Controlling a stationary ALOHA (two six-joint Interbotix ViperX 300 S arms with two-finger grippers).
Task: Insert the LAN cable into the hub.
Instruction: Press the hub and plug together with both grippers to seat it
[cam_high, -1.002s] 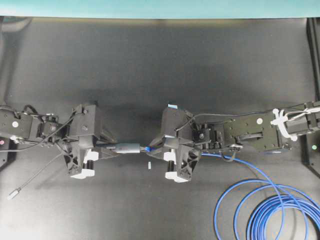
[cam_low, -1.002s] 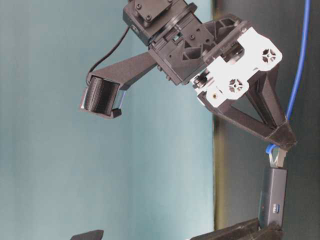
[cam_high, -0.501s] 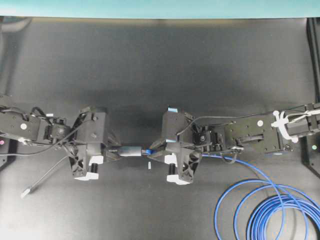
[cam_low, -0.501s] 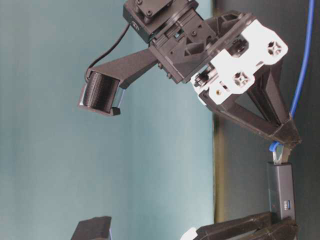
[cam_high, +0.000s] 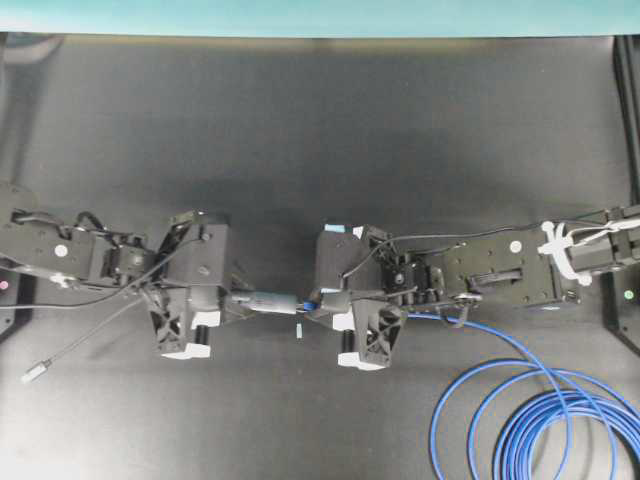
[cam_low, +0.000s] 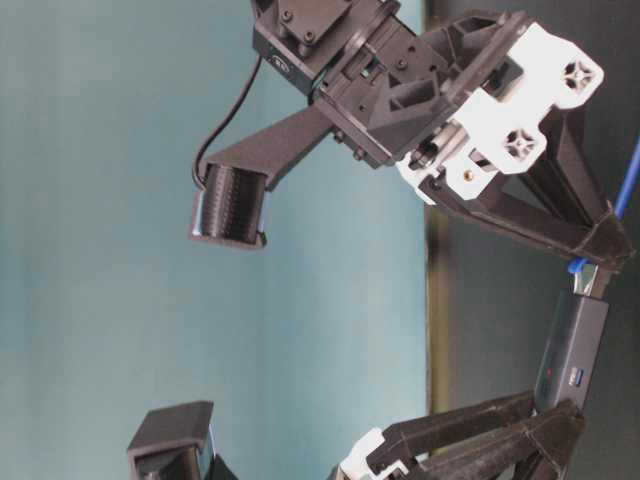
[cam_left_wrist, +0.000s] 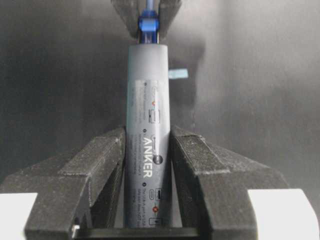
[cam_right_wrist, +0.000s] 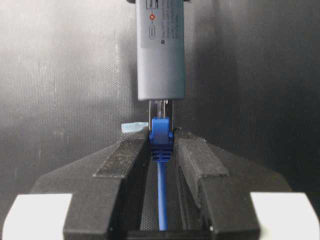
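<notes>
The hub (cam_high: 265, 299) is a slim dark-grey bar held level above the mat, with my left gripper (cam_high: 240, 298) shut on its rear half. In the left wrist view the hub (cam_left_wrist: 148, 125) stands clamped between both fingers of that gripper (cam_left_wrist: 147, 137). My right gripper (cam_high: 318, 303) is shut on the blue boot of the LAN cable's plug (cam_right_wrist: 161, 132). The clear plug tip (cam_right_wrist: 160, 107) meets the end face of the hub (cam_right_wrist: 160, 50); how deep it sits is hidden. From table level the hub (cam_low: 575, 350) tilts between the two grippers.
The blue LAN cable lies in loops (cam_high: 530, 420) at the front right and runs under the right arm. The hub's thin grey tail ends in a silver plug (cam_high: 35, 372) at the front left. A small pale scrap (cam_high: 298, 329) lies on the mat below the hub.
Both grippers have shifted a little, and the gap between the hub and the right fingers has narrowed. The hub now tilts slightly. The tail's silver plug has swung about on the left.
</notes>
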